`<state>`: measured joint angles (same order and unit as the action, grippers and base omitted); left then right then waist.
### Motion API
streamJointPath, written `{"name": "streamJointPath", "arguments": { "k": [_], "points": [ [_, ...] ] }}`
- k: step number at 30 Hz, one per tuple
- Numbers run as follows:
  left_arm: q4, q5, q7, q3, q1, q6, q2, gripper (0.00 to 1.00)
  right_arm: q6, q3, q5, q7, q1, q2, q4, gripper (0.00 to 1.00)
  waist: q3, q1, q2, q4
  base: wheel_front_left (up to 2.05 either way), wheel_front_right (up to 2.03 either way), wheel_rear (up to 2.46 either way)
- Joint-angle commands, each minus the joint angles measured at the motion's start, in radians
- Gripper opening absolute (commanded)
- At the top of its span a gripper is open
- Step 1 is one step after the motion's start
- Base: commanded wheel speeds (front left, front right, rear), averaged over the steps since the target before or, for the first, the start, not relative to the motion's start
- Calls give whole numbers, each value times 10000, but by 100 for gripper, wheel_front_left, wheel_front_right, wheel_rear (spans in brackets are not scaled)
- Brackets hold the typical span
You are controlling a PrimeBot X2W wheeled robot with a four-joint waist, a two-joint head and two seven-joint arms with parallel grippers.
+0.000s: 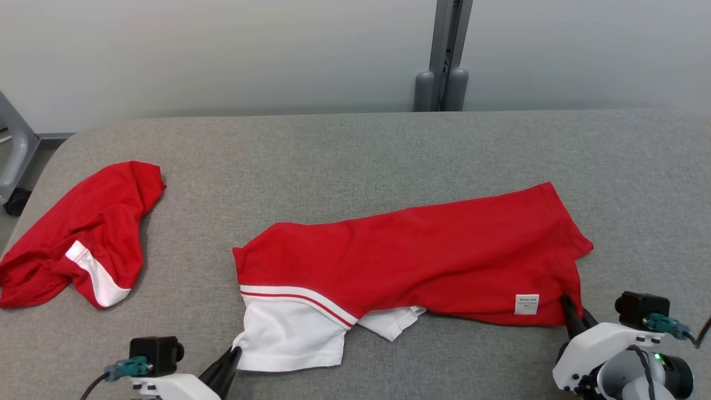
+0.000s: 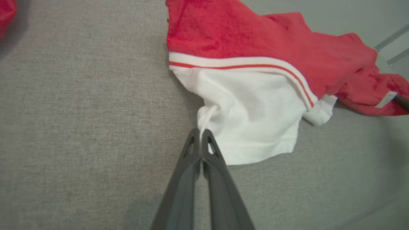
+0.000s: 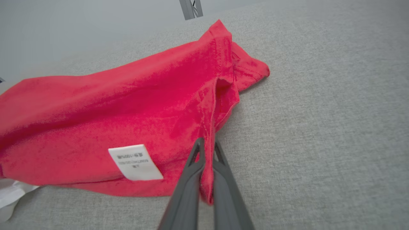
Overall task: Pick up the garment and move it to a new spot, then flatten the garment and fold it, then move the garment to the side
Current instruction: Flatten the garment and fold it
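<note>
A red-and-white shirt (image 1: pixel 411 261) lies across the middle of the grey padded table (image 1: pixel 355 144), its long axis running left to right between the robot's arms, white end leftward and red end rightward. The left gripper (image 2: pixel 201 132) is pinched tight on the near white corner — the right gripper (image 3: pixel 207 145) is clamped on the red hem beside the care label (image 3: pixel 135 162). A second red garment (image 1: pixel 83 233) sits well apart, far left.

text: none legible | carrier: white label (image 3: pixel 135 162) on red garment (image 3: pixel 96 105) (print too small, blurred)
</note>
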<state>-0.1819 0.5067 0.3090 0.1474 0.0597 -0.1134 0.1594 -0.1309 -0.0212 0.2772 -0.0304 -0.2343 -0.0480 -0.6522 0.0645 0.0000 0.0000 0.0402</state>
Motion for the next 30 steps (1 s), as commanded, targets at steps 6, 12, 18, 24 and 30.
{"name": "streamJointPath", "arguments": {
  "k": [6,12,18,24,30],
  "points": [
    [1890,663,327,-479,747,54,328,0,3,-203,446,65,720,-53,1455,0,-225,0,0,70,0,0,0],
    [2966,656,563,-484,292,70,635,0,1,-172,1242,522,763,-52,3152,0,-36,0,0,-35,0,0,0],
    [2832,361,593,-553,-2053,-78,1479,0,1,4,1335,819,-761,-141,4133,0,895,0,0,-186,0,0,0],
    [1314,1130,939,-535,-5688,-190,2347,0,1,245,1330,963,-3672,-117,3794,0,2443,0,0,-369,0,0,0],
    [-342,1768,895,-86,-9669,-171,3296,0,1,386,1482,671,-7072,-345,2838,0,4195,0,0,-460,0,0,0]
  ]
}}
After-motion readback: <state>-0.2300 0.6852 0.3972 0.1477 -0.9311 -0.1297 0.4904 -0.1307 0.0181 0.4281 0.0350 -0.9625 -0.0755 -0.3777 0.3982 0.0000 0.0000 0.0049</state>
